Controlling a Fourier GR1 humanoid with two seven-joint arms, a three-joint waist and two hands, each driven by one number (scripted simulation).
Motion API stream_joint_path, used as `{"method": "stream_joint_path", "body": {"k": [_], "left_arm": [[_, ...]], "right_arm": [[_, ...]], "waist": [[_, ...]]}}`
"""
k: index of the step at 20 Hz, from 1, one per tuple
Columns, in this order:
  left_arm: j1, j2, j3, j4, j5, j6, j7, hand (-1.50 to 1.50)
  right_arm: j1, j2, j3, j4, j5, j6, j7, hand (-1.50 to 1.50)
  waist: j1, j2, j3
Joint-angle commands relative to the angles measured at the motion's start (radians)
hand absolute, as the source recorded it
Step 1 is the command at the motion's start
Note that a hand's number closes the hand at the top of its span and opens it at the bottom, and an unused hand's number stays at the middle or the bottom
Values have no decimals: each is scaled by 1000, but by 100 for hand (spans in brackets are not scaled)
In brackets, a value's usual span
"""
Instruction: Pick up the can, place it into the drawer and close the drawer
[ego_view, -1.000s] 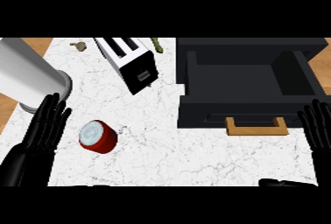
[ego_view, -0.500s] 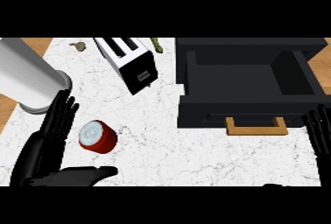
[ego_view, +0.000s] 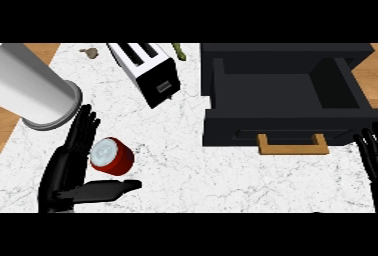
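Red can (ego_view: 112, 155) on marble counter (ego_view: 192, 175), no readable label, just beside L hand (ego_view: 68, 170): fingers straight, thumb out below can, not gripping. Black drawer (ego_view: 284, 95) open w/ wood handle (ego_view: 293, 145); R hand (ego_view: 368, 150) at right edge, fingers straight, resting.

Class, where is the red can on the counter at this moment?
In the head view the red can lies at the counter's lower left, between the left hand's fingers and thumb, below the toaster.
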Motion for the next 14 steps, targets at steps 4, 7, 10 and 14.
{"method": "stream_joint_path", "body": {"k": [4,7,10,14], "left_arm": [[34,0,33,138,1,-7,-152,-150],[8,5,69,221,13,-10,-212,-150],[49,36,92,175,46,-51,-201,-150],[46,47,126,259,61,-62,-261,-150]], "right_arm": [[-44,7,-8,7,10,4,26,-150],[8,1,-36,2,-5,36,-10,-150],[-51,19,-9,60,46,14,-14,-150],[-61,55,42,5,85,-22,37,-150]], "waist": [[3,0,0],[-1,0,0],[3,0,0],[3,0,0]]}}
